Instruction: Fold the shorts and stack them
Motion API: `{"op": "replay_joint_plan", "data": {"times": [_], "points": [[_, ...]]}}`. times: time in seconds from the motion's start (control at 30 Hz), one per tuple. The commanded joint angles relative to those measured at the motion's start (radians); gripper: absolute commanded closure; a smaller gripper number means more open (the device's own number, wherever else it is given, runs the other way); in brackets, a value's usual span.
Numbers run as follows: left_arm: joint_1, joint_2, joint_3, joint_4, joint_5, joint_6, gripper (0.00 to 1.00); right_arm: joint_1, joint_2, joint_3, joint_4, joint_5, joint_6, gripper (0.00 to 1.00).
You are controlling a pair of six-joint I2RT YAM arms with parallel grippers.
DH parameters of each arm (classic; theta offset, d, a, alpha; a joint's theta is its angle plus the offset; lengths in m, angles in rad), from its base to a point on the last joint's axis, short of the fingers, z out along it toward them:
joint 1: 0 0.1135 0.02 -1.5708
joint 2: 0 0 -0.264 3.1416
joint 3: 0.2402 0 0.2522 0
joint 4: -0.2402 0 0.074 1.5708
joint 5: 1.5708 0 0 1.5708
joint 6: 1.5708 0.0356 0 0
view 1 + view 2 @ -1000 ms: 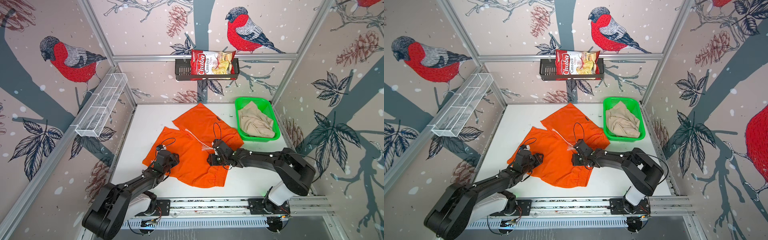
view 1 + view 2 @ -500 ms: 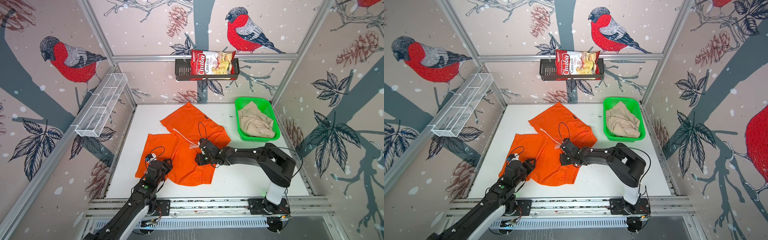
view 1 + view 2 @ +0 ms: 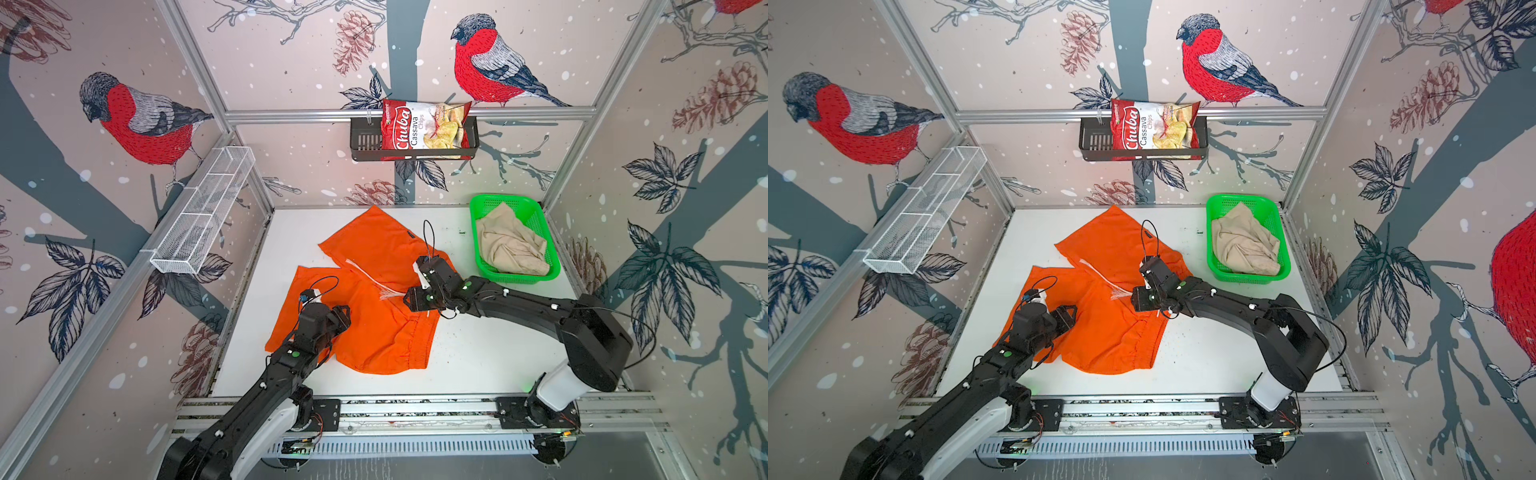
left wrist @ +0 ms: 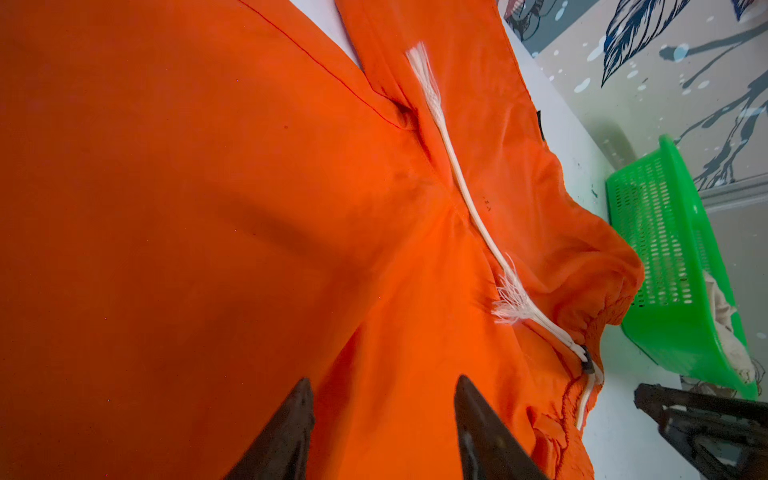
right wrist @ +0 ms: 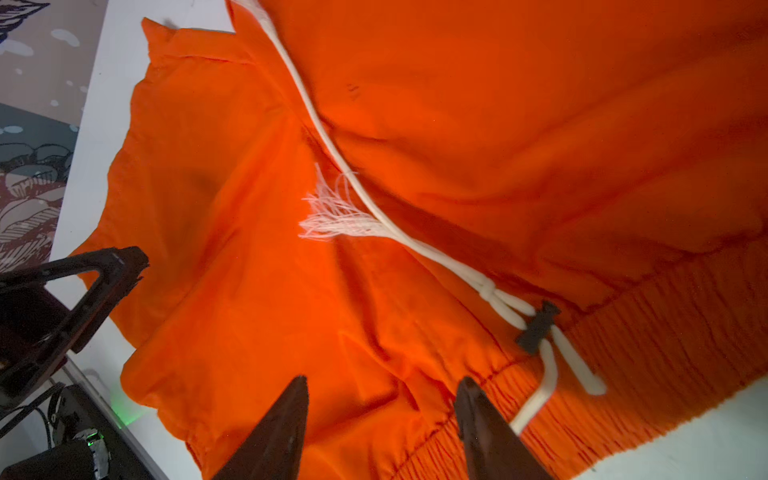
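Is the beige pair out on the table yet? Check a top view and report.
No, the beige shorts lie crumpled inside the green basket, not on the table.

Enclosed by walls point(image 3: 291, 62) papered with bullfinches and pinecones, framed in aluminium profile point(image 3: 291, 116); floored with white tabletop point(image 3: 478, 353); fitted with white wire shelf point(image 3: 203, 212).

Orange shorts point(image 3: 374, 316): plain bright orange. Drawstring point(image 4: 461, 183): white, with a black toggle point(image 5: 538, 328). Beige shorts point(image 3: 509, 245): plain khaki (darker in the folds). Basket point(image 3: 523, 278): vivid green mesh. Surface point(image 3: 478, 353): white. Walls point(image 3: 291, 62): pale pink, red-breasted grey birds, white flecks. Chips bag point(image 3: 424, 126): red, white lettering.
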Motion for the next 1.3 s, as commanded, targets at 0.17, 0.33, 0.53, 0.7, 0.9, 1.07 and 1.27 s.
{"op": "replay_joint_plan", "data": {"times": [0.17,0.33,0.53,0.7,0.9,1.07,1.27], "points": [[0.003,0.198,0.056,0.256,0.072,0.066,0.45,-0.020,0.127,-0.031,0.064,0.010,0.012,0.42],[0.003,0.349,0.113,0.370,0.099,0.092,0.45,-0.046,0.163,-0.061,0.073,0.015,0.009,0.42],[0.003,0.581,0.260,0.423,0.174,0.131,0.46,-0.059,0.133,-0.068,0.055,0.033,0.004,0.42],[0.003,0.740,0.367,0.441,0.211,0.139,0.47,-0.059,0.043,-0.066,0.071,0.046,0.000,0.42],[0.030,0.888,0.427,0.453,0.244,0.115,0.49,-0.089,0.082,-0.054,0.126,0.022,0.015,0.42],[0.060,0.922,0.386,0.477,0.248,0.098,0.49,-0.089,0.140,-0.064,0.129,0.032,0.016,0.42],[0.127,0.884,0.306,0.486,0.246,0.103,0.50,-0.131,0.187,-0.070,0.109,0.058,0.002,0.42]]}}
